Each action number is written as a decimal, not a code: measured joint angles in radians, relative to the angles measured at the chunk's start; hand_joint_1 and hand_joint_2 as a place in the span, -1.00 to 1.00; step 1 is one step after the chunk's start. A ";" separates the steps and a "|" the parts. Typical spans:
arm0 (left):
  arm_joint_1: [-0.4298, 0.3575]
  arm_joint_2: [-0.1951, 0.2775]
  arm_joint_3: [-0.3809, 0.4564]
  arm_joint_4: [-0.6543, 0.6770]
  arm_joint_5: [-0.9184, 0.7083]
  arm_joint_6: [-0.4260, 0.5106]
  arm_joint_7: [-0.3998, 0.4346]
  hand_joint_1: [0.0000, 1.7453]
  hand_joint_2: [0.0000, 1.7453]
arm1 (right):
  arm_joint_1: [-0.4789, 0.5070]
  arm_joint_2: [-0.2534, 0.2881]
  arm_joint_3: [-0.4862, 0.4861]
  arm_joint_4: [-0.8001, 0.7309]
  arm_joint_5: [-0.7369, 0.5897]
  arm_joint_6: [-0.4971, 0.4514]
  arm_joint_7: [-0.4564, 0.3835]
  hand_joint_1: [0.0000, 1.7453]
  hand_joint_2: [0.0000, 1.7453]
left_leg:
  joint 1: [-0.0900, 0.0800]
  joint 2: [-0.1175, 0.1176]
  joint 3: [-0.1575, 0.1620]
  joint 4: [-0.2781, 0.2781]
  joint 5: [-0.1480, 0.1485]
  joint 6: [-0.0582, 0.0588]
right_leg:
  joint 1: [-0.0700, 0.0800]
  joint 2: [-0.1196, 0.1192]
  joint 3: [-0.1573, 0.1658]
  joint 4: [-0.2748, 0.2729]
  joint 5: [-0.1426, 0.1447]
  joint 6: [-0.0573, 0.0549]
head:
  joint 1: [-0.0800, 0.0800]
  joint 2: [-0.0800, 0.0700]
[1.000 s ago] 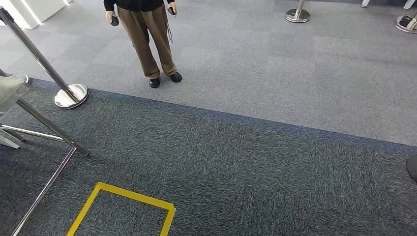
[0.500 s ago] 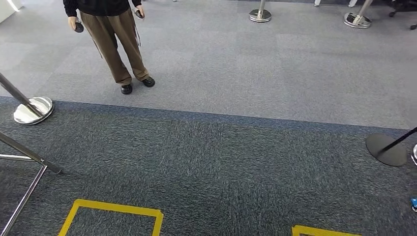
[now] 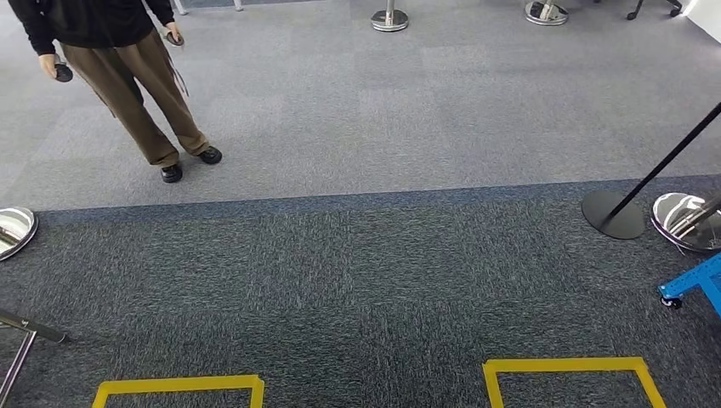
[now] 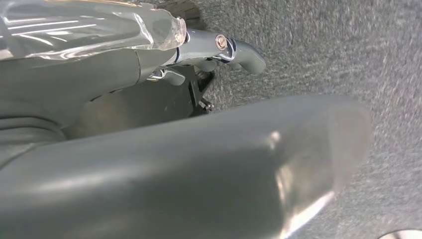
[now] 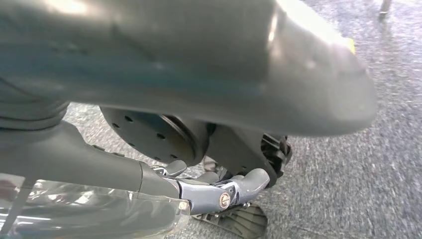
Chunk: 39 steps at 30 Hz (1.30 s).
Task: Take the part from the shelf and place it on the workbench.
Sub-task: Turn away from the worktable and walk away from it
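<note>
Dark carpet (image 3: 383,280) spreads beyond the fingertips of both hanging hands. A person (image 3: 127,85) stands on the paler floor, well apart from them. Two yellow tape squares (image 3: 561,365) mark the carpet, and a black post base (image 3: 614,214) and a blue frame (image 3: 693,285) sit off to the right.

The left hand (image 4: 164,149) has its fingers (image 4: 234,50) extended, as does the right hand (image 5: 189,74). Neither holds anything. Where the part is I cannot tell. The robot seems to be between stations, with the placing on the workbench not yet done.
</note>
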 joint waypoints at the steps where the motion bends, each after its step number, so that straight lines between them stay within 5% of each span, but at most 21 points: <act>1: 0.001 0.000 0.000 0.000 0.000 0.002 0.000 -1.00 0.00 | -0.001 0.000 0.000 0.000 0.000 0.000 0.000 -1.00 -1.00 | 0.003 -0.021 -0.029 0.064 -0.035 -0.004 | 0.000 0.008 -0.003 0.000 0.002 -0.003 | -0.001 0.000; 3: 0.000 0.001 0.000 0.000 0.000 0.008 0.001 -1.00 1.00 | -0.001 0.001 -0.001 0.000 0.000 0.000 0.000 -1.00 -1.00 | 0.007 -0.037 -0.088 0.191 -0.085 -0.007 | 0.000 0.021 -0.007 0.001 0.005 -0.005 | -0.001 0.000; 5: -0.002 0.001 0.000 0.000 0.000 0.016 0.004 -1.00 1.00 | 0.001 0.001 -0.002 0.000 0.000 0.000 0.000 -1.00 -1.00 | 0.011 -0.039 -0.091 0.196 -0.063 -0.008 | 0.000 0.032 -0.008 0.001 0.006 -0.004 | -0.001 0.000; 7: -0.002 0.001 0.000 0.000 0.000 0.020 0.009 -1.00 1.00 | 0.001 0.001 -0.003 0.000 0.000 0.000 0.000 -1.00 -1.00 | 0.017 -0.044 -0.030 0.068 0.008 -0.007 | -0.001 0.044 -0.006 0.001 0.008 0.000 | -0.001 0.000; 9: -0.001 0.001 0.000 0.000 0.000 0.021 0.011 -1.00 1.00 | 0.000 0.001 -0.003 0.000 0.000 -0.001 0.000 -1.00 -1.00 | 0.018 -0.056 0.021 -0.046 0.047 -0.007 | 0.001 0.053 -0.009 0.003 0.010 0.011 | -0.001 0.000; 14: -0.002 -0.001 0.000 0.000 -0.010 0.066 0.022 -1.00 1.00 | 0.000 0.003 -0.005 0.000 -0.004 -0.001 0.000 -1.00 -1.00 | 0.013 -0.044 0.030 -0.077 0.059 0.022 | -0.003 0.053 -0.026 0.018 0.003 0.041 | 0.002 0.000; 17: -0.004 -0.004 0.000 0.000 -0.020 0.119 0.059 -1.00 1.00 | -0.001 0.005 -0.009 0.000 -0.007 -0.001 0.000 -1.00 -1.00 | 0.010 -0.016 0.028 -0.080 0.065 0.037 | -0.003 0.026 -0.099 0.183 -0.088 0.045 | 0.008 0.000; 19: -0.008 -0.005 0.000 0.000 -0.022 0.133 0.090 -1.00 1.00 | 0.001 0.005 -0.011 0.000 -0.006 -0.001 0.000 -1.00 -1.00 | 0.005 0.005 0.027 -0.080 0.065 0.040 | -0.003 0.021 -0.139 0.284 -0.119 0.045 | 0.008 0.000; 21: -0.012 -0.005 0.000 0.000 -0.021 0.124 0.114 -1.00 1.00 | 0.004 0.005 -0.012 0.000 -0.005 -0.001 0.000 -1.00 -1.00 | 0.002 0.024 0.029 -0.079 0.063 0.040 | -0.003 0.014 -0.109 0.238 -0.084 0.042 | 0.008 0.000; 24: -0.013 -0.006 0.001 0.000 -0.019 0.105 0.130 -1.00 1.00 | 0.001 0.005 -0.012 0.000 -0.003 -0.001 0.002 -1.00 -1.00 | -0.005 0.050 0.033 -0.075 0.056 0.031 | 0.003 -0.041 -0.007 0.043 -0.017 0.032 | 0.008 0.000; 27: -0.014 -0.006 0.003 0.000 -0.017 0.103 0.131 -1.00 1.00 | 0.000 0.005 -0.013 0.000 -0.001 -0.002 0.002 -1.00 -1.00 | -0.007 0.074 0.036 -0.074 0.053 0.018 | 0.011 -0.041 0.004 0.005 -0.011 0.018 | 0.003 0.000; 30: -0.015 -0.007 0.005 -0.002 -0.011 0.085 0.128 -1.00 1.00 | 0.002 0.004 -0.014 0.000 0.002 -0.005 0.002 -1.00 -1.00 | 0.001 0.026 0.016 -0.027 0.014 -0.002 | 0.006 -0.012 0.002 0.001 -0.002 0.001 | 0.002 0.000; 32: -0.015 -0.006 0.006 -0.002 -0.008 0.063 0.121 -1.00 1.00 | -0.002 0.005 -0.016 0.000 0.002 -0.008 0.002 -1.00 -1.00 | 0.005 -0.024 -0.036 0.092 -0.051 -0.009 | 0.004 0.008 -0.003 0.001 0.004 -0.006 | -0.001 0.000; 34: -0.019 -0.006 0.008 -0.002 -0.004 0.047 0.114 -1.00 1.00 | -0.001 0.005 -0.017 0.000 0.003 -0.009 0.002 -1.00 -1.00 | 0.007 -0.036 -0.082 0.197 -0.086 -0.011 | 0.004 0.029 -0.007 0.001 0.007 -0.008 | -0.001 0.000; 36: -0.019 -0.006 0.010 -0.003 -0.001 0.036 0.111 -1.00 1.00 | 0.000 0.005 -0.019 0.000 0.005 -0.009 0.002 -1.00 -1.00 | 0.009 -0.042 -0.067 0.169 -0.048 -0.009 | 0.003 0.055 -0.007 0.001 0.010 -0.005 | -0.001 0.000; 39: -0.013 -0.005 0.012 -0.002 -0.001 0.030 0.108 -1.00 1.00 | -0.002 0.005 -0.019 0.000 0.006 -0.009 0.003 -1.00 -1.00 | 0.013 -0.090 0.019 -0.017 0.036 -0.004 | 0.003 0.091 -0.011 0.003 0.015 0.005 | -0.001 0.000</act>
